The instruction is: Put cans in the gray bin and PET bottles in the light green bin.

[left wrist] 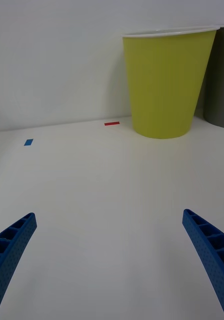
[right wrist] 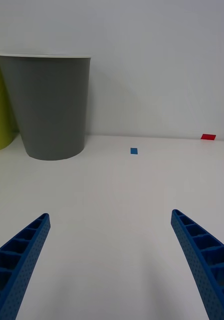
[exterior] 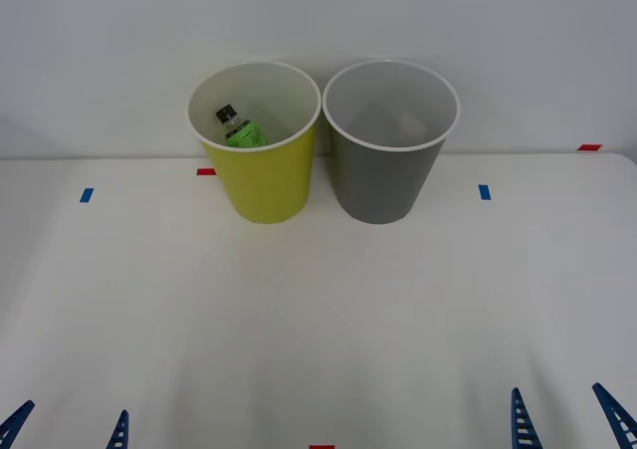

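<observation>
The light green bin (exterior: 261, 175) (left wrist: 164, 85) stands at the back of the white table, left of the gray bin (exterior: 386, 165) (right wrist: 51, 107). A PET bottle (exterior: 239, 129) with a green label and black cap lies inside the light green bin. Something pale shows on the gray bin's floor, too dim to name as cans. My left gripper (exterior: 68, 429) (left wrist: 109, 260) waits open at the near left edge. At the near right edge my right gripper (exterior: 567, 419) (right wrist: 112, 255) is open too. Both hold nothing.
Small blue tape marks (exterior: 87, 195) (exterior: 484, 191) and red tape marks (exterior: 206, 171) (exterior: 589, 147) dot the table. A white wall rises right behind the bins. Bare tabletop (exterior: 318, 310) lies between the grippers and the bins.
</observation>
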Tool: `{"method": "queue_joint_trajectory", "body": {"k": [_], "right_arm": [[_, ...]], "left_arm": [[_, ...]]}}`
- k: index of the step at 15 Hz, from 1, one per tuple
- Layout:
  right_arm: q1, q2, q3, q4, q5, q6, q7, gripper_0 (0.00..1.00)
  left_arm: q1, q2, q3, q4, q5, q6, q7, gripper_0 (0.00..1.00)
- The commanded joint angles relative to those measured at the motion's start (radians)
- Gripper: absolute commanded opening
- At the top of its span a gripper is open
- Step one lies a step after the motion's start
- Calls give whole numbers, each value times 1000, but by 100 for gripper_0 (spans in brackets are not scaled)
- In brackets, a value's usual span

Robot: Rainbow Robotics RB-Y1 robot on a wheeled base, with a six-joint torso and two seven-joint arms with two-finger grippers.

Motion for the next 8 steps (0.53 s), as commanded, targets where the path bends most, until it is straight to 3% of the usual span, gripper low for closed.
{"method": "queue_joint_trajectory", "body": {"k": [1, 8], "right_arm": [[0, 0, 0, 0, 0, 0, 0, 82], [0, 0, 0, 0, 0, 0, 0, 82]], "left_arm": [[0, 0, 0, 0, 0, 0, 0, 100], [0, 0, 0, 0, 0, 0, 0, 100]]}}
